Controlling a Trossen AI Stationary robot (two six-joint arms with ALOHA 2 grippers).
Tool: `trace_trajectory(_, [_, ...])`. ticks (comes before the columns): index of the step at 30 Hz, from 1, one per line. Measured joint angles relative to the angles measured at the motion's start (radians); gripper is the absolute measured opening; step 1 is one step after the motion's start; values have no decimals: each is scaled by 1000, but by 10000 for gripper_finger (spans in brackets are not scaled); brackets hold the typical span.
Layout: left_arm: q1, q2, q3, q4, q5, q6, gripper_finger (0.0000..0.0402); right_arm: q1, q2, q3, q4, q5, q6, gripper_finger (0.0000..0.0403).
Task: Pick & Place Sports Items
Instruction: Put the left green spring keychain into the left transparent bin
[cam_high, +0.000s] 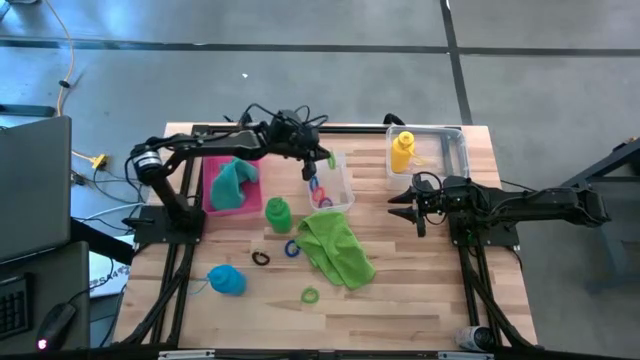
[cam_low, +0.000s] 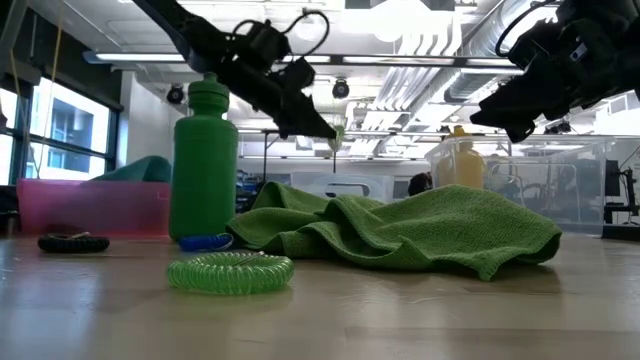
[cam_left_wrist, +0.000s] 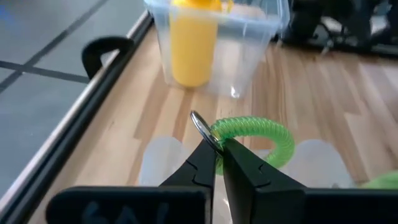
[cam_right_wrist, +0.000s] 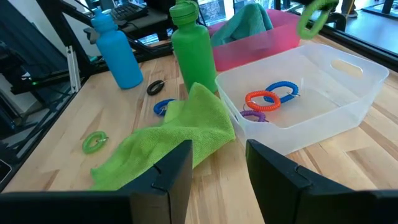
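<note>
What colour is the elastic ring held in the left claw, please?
Green; the elastic ring pinched by the left claw shows best in the left wrist view.

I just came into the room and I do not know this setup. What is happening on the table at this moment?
The left pincer is shut on a green coil ring and holds it in the air above the clear box, where red, blue and purple rings already lie. The right pincer waits open above the table and holds nothing. The yellow bottle stands in a second clear box. The green bottle, blue bottle, lime towel and some rings are on the table.
</note>
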Motion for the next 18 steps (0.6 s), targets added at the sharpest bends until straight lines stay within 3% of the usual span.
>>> trace_trajectory(7, [-8,39,0,-10,-2,31,46,0,0,0,0,0,0,142])
trace_trajectory(18, [-5,39,0,-68,-9,39,129,0,0,0,0,0,0,142])
